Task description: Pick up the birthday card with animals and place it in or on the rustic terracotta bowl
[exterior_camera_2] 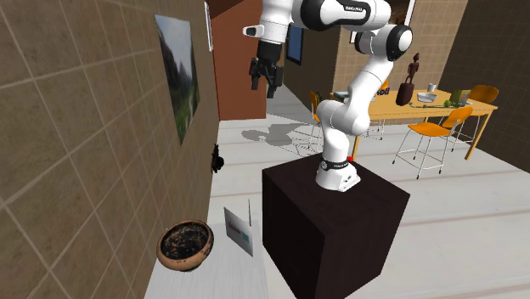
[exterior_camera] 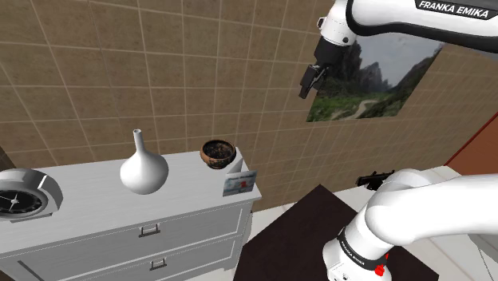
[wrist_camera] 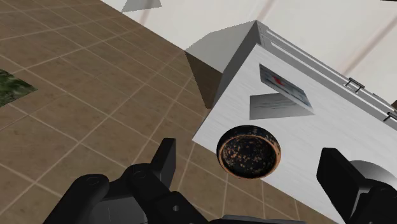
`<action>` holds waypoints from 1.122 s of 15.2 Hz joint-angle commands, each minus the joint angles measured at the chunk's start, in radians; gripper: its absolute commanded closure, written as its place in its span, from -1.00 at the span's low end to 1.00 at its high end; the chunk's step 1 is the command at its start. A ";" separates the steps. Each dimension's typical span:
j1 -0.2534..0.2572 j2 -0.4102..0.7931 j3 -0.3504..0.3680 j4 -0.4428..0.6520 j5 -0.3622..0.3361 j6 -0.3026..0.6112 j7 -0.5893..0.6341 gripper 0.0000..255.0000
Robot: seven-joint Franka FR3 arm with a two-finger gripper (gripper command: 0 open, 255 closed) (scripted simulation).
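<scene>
The end effector (exterior_camera: 307,84) is hovering high, spread wide and holding nothing, likely surveying; the birthday card (exterior_camera: 239,183) is standing upright at the counter's (exterior_camera: 88,203) edge, just beside the bowl (exterior_camera: 219,152). A descent is looking necessary.

Open air lay all around the gripper (exterior_camera: 309,81), its fingers spread, save for the tiled wall (exterior_camera: 239,56) and landscape picture (exterior_camera: 383,76) near its one side. Far below the hand, the dresser (exterior_camera: 88,191) top was crowded at its near corner. The upright card (exterior_camera: 239,183) stood at the edge, the bowl (exterior_camera: 218,152) just beside it toward the wall. The vase (exterior_camera: 144,169) and clock (exterior_camera: 24,195) stood farther along.
</scene>
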 commanded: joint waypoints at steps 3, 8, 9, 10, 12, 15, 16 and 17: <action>0.007 0.023 0.013 -0.041 0.008 0.054 0.019 -1.00; 0.024 0.103 0.045 -0.125 0.028 0.191 0.066 -1.00; 0.027 0.123 0.052 -0.138 0.032 0.219 0.075 -1.00; 0.031 0.144 0.059 -0.151 0.035 0.247 0.084 -1.00; 0.037 0.189 0.073 -0.172 0.042 0.304 0.103 -1.00; 0.047 0.267 0.094 -0.195 0.049 0.390 0.131 -1.00; 0.050 0.295 0.101 -0.200 0.051 0.418 0.140 -1.00; 0.053 0.324 0.108 -0.204 0.053 0.446 0.150 -1.00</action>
